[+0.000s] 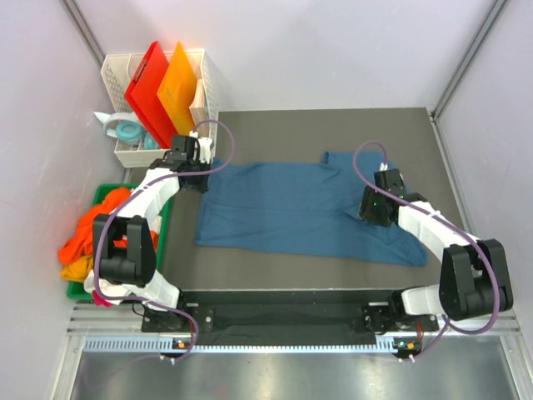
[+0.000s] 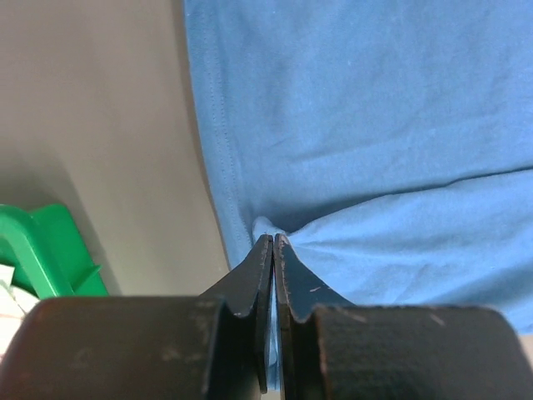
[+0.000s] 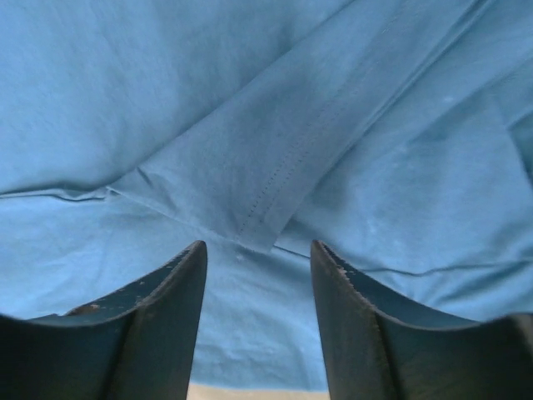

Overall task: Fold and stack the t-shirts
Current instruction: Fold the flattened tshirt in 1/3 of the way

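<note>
One teal-blue t-shirt (image 1: 300,208) lies spread out on the dark grey surface (image 1: 275,271). It is the only garment there and runs from the far left side across to the near right. One sleeve sticks out at its far edge, and its stitched hem runs along the left end. Two arms work over it, one at each end. The jaws of the left arm (image 1: 154,196) sit at the far left corner of the shirt, pressed together with only a sliver of a gap. A small pucker of blue cloth lies below their tips, right at the hem. The jaws of the right arm (image 1: 425,221) are over the right part of the shirt and stand apart with nothing between them. Below the gap lies one folded flap of the cloth with a stitched edge; whether the tips touch the fabric cannot be told. Off the left edge of the surface stands one green bin (image 1: 165,229). It holds a heap of more shirts (image 1: 87,237) in orange and yellow, too bunched up to count. Beyond it, at the far left corner, is one white basket (image 1: 112,71) with two flat boards leaning upright inside, side by side: one red board (image 1: 146,83) and one orange board (image 1: 176,87). A pale blue ring-shaped item (image 1: 127,131) sits in the basket too, too small to name.
</note>
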`<state>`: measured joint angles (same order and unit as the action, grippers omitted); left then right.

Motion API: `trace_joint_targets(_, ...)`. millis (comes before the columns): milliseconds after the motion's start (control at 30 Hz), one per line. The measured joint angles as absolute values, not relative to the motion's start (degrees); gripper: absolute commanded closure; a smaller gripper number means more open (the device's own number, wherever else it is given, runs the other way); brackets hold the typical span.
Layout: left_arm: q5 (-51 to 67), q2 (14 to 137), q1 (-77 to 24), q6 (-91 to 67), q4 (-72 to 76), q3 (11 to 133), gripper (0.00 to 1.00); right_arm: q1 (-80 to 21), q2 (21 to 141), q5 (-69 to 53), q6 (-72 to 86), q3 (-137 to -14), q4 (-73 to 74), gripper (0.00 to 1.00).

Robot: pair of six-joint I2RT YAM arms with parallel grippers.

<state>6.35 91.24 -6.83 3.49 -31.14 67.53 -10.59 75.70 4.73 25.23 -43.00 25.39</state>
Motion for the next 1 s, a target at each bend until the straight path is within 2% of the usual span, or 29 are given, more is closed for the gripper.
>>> trace_joint_targets(200,4.9,91.2,-6.8,3.5,-31.4,67.5,0.93,-12.0,79.2,4.4,25.3,-42.7,22.8,0.51)
trace_joint_targets(400,4.3,91.2,-6.8,3.6,-31.4,67.5,0.93,-12.3,82.7,4.7,25.3,-42.8,20.6,0.57)
trace_joint_targets(433,4.1,91.2,-6.8,3.5,-31.4,67.5,0.93,-12.3,83.1,4.8,25.3,-42.8,20.5,0.6)
trace_joint_targets(467,4.0,91.2,-6.8,3.6,-31.4,67.5,0.93,-12.3,83.4,4.9,25.3,-42.8,20.3,0.68)
trace_joint_targets(533,3.7,91.2,-6.8,3.6,-31.4,67.5,0.94,-12.3,83.8,5.3,25.3,-42.9,20.1,0.77)
trace_joint_targets(567,3.6,91.2,-6.8,3.6,-31.3,67.4,0.94,-12.3,83.8,5.5,25.3,-42.9,19.8,0.87)
trace_joint_targets(633,3.5,91.2,-6.8,3.6,-31.3,67.2,0.94,-12.4,83.8,5.7,25.6,-42.9,19.2,0.99)
trace_joint_targets(1000,3.6,91.2,-6.8,3.6,-31.2,66.1,0.94,-13.4,83.3,7.5,26.1,-47.5,19.8,1.0)
